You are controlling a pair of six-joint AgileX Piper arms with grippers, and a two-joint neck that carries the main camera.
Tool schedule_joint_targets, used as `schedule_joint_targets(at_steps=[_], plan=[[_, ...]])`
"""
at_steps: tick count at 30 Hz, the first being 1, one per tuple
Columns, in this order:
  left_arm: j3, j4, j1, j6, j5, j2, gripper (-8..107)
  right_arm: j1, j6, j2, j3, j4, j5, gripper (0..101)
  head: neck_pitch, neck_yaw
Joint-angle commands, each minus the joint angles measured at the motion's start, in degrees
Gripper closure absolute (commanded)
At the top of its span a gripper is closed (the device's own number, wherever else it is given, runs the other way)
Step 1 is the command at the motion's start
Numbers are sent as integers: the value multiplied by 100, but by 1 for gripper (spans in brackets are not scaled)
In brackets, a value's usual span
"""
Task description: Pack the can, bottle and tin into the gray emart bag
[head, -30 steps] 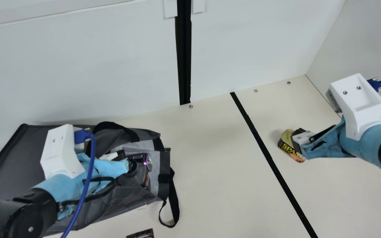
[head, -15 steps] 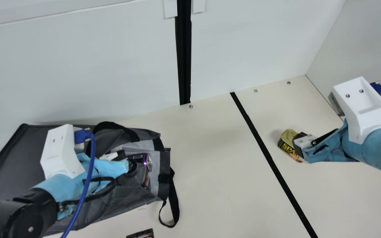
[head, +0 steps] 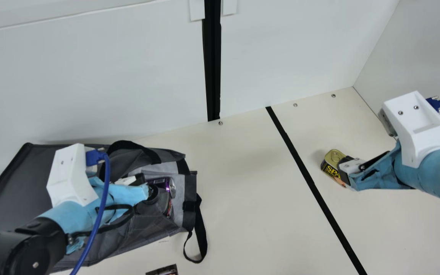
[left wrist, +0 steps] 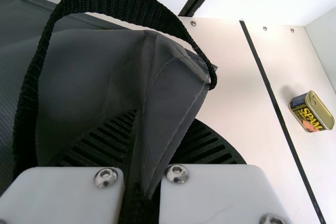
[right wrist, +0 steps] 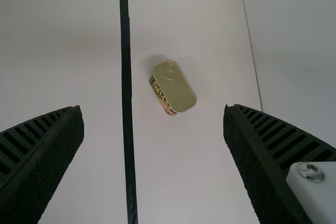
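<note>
Clock positions are read on the main view, twelve at its top. The tin (head: 331, 168) sits on the tabletop (head: 250, 198) between three and four o'clock, lid up, with its printed side facing seven. The right hand (head: 343, 170) is over it, overlapping its four o'clock end; in the right wrist view its fingers (right wrist: 42, 156) are spread wide, nothing held, with the tin below and apart from them.

The gray emart bag (head: 189, 191) lies at eight o'clock, its mouth toward three. Inside the mouth is the purple can (head: 162, 184). A dark, rounded item (head: 151, 209) next to it, toward seven, is consistent with the bottle, though too covered to confirm. The left hand (head: 146, 186) is at the bag; in the left wrist view it is closed on a fold of the gray fabric.

A black strap (head: 201, 229) trails from the bag's four o'clock side. A dark printed object (head: 163, 270), partly cut off, lies near seven.
</note>
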Motion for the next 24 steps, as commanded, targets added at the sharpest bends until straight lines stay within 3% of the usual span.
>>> schedule_joint_targets(at_steps=[1,24], plan=[[0,0,0,0,0,0,89,16,-2,18,3,3,-26,10,-130,-5],[0,0,0,0,0,0,89,-254,-609,555,134,184,-374,10,-130,-5]])
